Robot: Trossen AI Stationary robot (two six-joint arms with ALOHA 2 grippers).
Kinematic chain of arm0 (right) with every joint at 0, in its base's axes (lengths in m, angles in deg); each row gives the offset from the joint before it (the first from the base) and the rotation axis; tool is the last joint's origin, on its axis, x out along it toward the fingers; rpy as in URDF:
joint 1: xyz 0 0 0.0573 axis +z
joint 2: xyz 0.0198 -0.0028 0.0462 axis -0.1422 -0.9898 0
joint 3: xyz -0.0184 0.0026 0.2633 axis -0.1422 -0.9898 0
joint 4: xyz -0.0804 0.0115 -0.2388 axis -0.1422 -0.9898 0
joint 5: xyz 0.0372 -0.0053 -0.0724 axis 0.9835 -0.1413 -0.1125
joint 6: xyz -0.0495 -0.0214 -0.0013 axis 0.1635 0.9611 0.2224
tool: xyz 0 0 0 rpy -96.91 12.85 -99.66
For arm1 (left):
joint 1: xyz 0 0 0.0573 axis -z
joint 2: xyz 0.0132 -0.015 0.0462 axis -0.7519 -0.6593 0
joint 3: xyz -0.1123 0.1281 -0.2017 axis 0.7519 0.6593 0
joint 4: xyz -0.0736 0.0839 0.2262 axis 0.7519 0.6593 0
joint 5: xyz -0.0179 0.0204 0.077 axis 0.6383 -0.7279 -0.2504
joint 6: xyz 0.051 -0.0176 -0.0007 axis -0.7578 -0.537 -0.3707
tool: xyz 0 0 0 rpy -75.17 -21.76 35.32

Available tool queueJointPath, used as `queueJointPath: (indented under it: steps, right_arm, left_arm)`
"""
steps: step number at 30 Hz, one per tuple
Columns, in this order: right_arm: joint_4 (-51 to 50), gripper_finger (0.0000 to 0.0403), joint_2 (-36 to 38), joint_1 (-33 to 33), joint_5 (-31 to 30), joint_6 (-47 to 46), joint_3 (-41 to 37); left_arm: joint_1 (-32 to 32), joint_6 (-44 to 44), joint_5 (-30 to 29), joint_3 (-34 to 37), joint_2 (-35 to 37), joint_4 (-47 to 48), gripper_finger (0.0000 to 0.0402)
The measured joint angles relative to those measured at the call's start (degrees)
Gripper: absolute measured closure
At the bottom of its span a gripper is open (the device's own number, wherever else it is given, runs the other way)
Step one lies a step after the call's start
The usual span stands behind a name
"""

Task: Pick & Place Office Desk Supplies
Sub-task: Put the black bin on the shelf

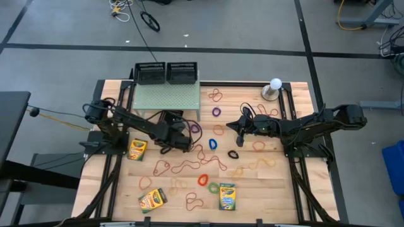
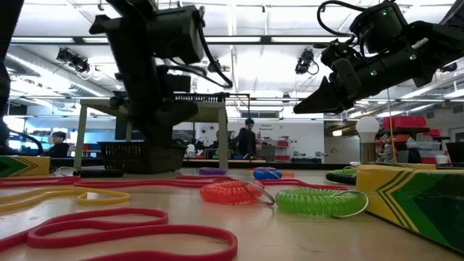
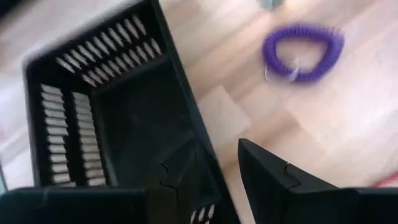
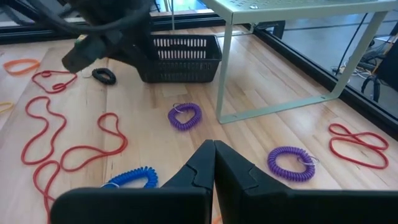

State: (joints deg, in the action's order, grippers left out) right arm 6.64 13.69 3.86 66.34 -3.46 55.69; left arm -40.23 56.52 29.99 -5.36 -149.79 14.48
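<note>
Left gripper (image 1: 178, 140): You see it low by the green shelf (image 1: 168, 98). Its two fingers sit on each side of one wall of a black mesh tray (image 3: 118, 124) (the wrist view shows the wall between them). They are not closed on that wall yet, so you don't have hold of the tray.

Tray at your left gripper: It sits on the table (image 1: 297, 195) at the front edge of the shelf, next to a purple coil (image 3: 303, 51).

Other trays: Two more black trays (image 1: 165, 72) sit on top of the shelf, at its back. They look empty, I think.

Crayon boxes: One (image 1: 137, 149) lies near your left gripper. Two more (image 1: 152, 198) lie near the front edge.

Bands: Red loops (image 1: 189, 165) and colored coils lie all over the middle of the table.

Right gripper (image 1: 240, 126): It hangs over the right side of the table, up in the air. Its fingers are pressed together and hold nothing.

How far along: I think you are near the start. Almost all the bands and boxes are out loose.

Room to move: The shelf legs are very close to your left gripper, so go slow there. The middle between the arms is open (only flat bands lie there). The white ball (image 1: 275, 83) stands at the back right, well away from the right gripper.
</note>
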Motion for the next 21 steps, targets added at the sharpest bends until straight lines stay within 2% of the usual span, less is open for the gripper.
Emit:
queueJointPath:
  steps: [6,16,21]
  right_arm:
    - [-0.7,0.0392,0.0,0.0,0.0,0.0,0.0]
    - [-0.4,0.0392,0.0,0.0,0.0,0.0,0.0]
    - [-0.4,0.0392,0.0,0.0,0.0,0.0,0.0]
  left_arm:
    - [-1.1,-3.6,4.5,0.0,-1.5,-1.0,0.0282]
    - [1.5,-4.9,9.3,-2.0,-1.4,4.7,0.0384]
    - [5.5,-9.2,11.0,-5.2,-1.3,11.7,0.0393]
